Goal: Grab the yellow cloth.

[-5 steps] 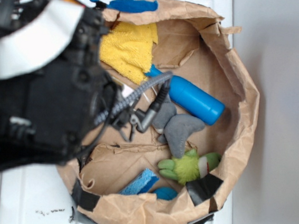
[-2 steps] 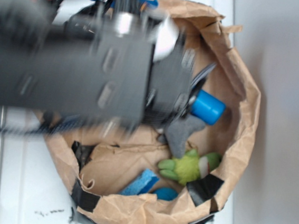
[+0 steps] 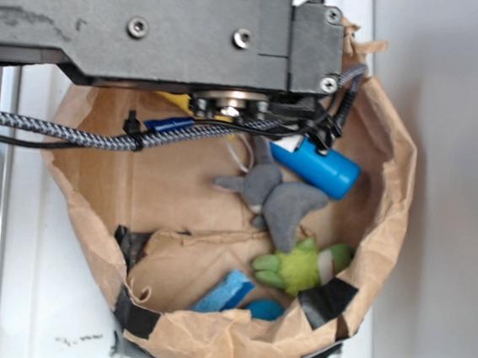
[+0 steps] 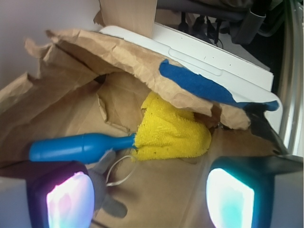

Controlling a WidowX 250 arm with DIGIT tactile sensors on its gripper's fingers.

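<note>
- The bright yellow terry cloth [image 4: 168,134] lies bunched on the floor of the crumpled brown paper bag [image 4: 71,57], against the bag's far wall, under a folded-over paper flap.
- In the exterior view the dark grey robot arm housing [image 3: 152,27] covers most of that corner; only a sliver of yellow [image 3: 175,100] shows beneath it.
- The gripper [image 4: 149,194] hangs above the bag floor with its two glowing-padded fingers [image 4: 69,199] spread wide apart, holding nothing; the cloth sits ahead of them, between their lines but well short of contact.
- The blue plastic bottle [image 4: 78,148] lies with its neck touching the cloth's left edge. A descent that drifts left could pinch the bottle neck with the fabric, or knock the bottle away.
- The grey plush toy [image 3: 275,198] and a thin white loop of cord [image 4: 118,171] lie just beside the left finger; either could snag as the fingers travel forward.
- The overhanging paper flap and the dark blue fabric strip [image 4: 199,84] on the bag's rim sit just above the cloth. Reaching too far could catch paper and drag the bag across the white counter [image 3: 57,314].
- The cloth is soft and heaped, so a shallow close may only skim its nubby top and slip off.
</note>
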